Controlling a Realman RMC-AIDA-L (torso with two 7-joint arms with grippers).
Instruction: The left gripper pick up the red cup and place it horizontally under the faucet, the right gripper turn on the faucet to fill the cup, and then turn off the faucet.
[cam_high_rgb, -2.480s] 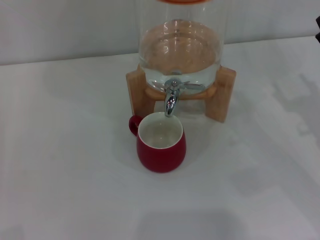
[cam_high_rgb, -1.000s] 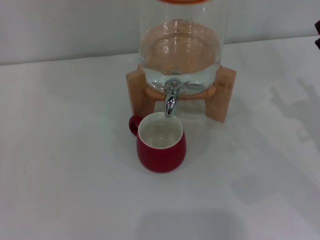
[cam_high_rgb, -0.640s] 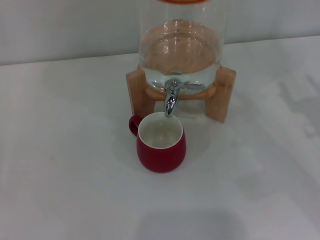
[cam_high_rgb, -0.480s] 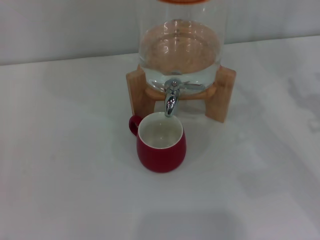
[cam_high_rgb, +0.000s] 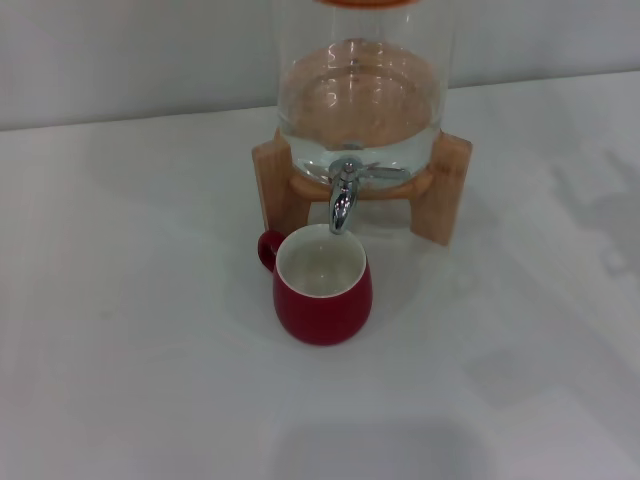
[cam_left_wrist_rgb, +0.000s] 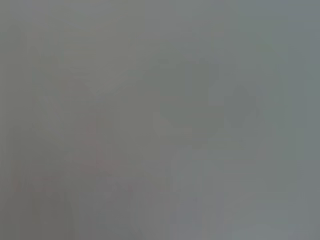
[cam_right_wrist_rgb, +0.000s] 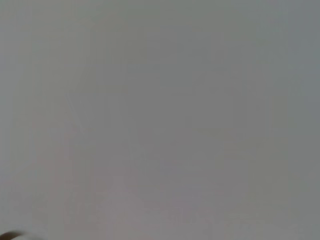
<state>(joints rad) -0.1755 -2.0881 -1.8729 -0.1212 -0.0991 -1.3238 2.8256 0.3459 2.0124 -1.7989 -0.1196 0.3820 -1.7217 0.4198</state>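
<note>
White table holds the cup upright at 6 o'clock of the faucet, spout over its rim. Both grippers are unseen, grip unknowable. Any drip from a half-closed lever could overfill it.

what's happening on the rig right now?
Nothing is being handled. The red cup stands upright on the white table, its mouth just below the chrome faucet of the glass dispenser on its wooden stand. No stream shows from the faucet. Neither the left pincer nor the right pincer appears in the head view, and both wrist views show only a featureless grey.
</note>
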